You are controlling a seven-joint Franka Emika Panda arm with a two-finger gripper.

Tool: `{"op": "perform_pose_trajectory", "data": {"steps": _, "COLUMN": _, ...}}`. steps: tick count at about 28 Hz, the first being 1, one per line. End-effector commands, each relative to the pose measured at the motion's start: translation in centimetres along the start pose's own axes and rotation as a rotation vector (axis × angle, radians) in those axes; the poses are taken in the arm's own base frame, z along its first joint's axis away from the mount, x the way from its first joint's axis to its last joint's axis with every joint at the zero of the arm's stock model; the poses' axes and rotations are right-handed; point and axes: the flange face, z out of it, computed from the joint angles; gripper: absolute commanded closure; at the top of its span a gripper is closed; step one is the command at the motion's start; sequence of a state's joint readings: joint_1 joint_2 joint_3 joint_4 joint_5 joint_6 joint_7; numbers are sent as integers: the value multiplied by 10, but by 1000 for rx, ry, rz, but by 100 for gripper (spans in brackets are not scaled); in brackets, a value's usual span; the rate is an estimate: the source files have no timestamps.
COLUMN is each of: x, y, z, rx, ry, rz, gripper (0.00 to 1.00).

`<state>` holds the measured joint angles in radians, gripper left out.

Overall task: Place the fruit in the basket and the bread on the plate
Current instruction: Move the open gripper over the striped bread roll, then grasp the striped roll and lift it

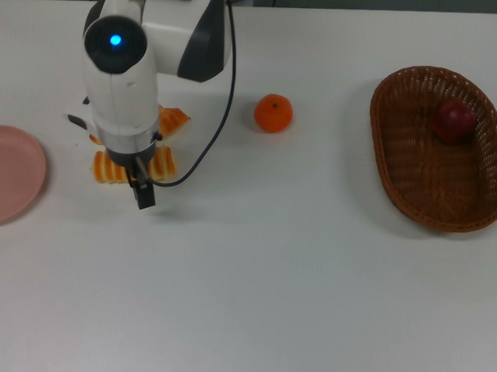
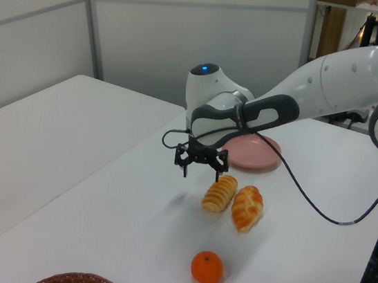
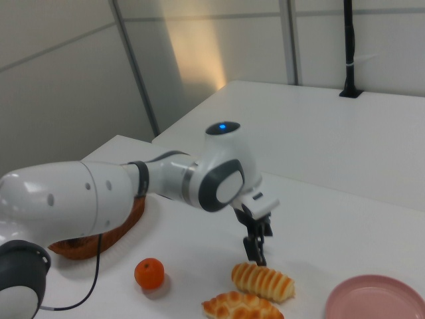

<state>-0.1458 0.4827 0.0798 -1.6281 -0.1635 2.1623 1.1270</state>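
Surface (image 1: pixel 270 276): white, carries all items.

Arm (image 2: pixel 337 77): white, reaching over the loaves.

Basket (image 1: pixel 412 188): brown wicker, oval, at the top view's right, well apart from the loaves.

Plate (image 1: pixel 8 173): pink, at the top view's left edge, bare.

Striped loaf (image 2: pixel 219 192): on the surface near the plate, partly hidden under the arm in the top view.

Braided loaf (image 2: pixel 247 207): just beside the striped loaf, possibly touching it.

Gripper (image 2: pixel 202 158): fingers spread, holding nothing, raised above the surface beside the striped loaf.

Apple (image 1: pixel 454 121): dark red, inside the basket, toward its far end.

Mandarin (image 1: pixel 273 112): on the surface between loaves and basket.
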Motion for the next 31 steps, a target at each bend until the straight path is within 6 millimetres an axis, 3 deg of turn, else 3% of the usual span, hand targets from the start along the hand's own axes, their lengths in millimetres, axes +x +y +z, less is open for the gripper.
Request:
{"op": "perform_pose_trajectory", "data": {"steps": 1, "x": 3, "y": 18, "z": 25, "rx": -22, "ry": -4, "rz": 23, "gripper": 0}}
{"op": "perform_pose_trajectory", "data": {"steps": 2, "x": 2, "y": 20, "z": 25, "rx": -18, "ry": -1, "rz": 18, "gripper": 0}}
{"op": "perform_pose_trajectory", "data": {"steps": 5, "x": -4, "y": 31, "z": -1, "rx": 2, "ry": 13, "rz": -9, "gripper": 0}}
{"op": "perform_pose_trajectory", "data": {"steps": 9, "x": -15, "y": 63, "z": -18, "rx": -7, "ry": 5, "rz": -47, "gripper": 0}}
{"op": "perform_pose_trajectory", "data": {"steps": 13, "x": -20, "y": 71, "z": -8, "rx": -28, "ry": -10, "rz": -65, "gripper": 0}}
{"op": "perform_pose_trajectory", "data": {"steps": 19, "x": -12, "y": 76, "z": -5, "rx": -32, "ry": -10, "rz": -57, "gripper": 0}}
{"op": "perform_pose_trajectory", "data": {"steps": 23, "x": -10, "y": 73, "z": 12, "rx": -39, "ry": -19, "rz": -58, "gripper": 0}}
{"op": "perform_pose_trajectory", "data": {"steps": 31, "x": -11, "y": 64, "z": 16, "rx": -4, "ry": -1, "rz": -64, "gripper": 0}}
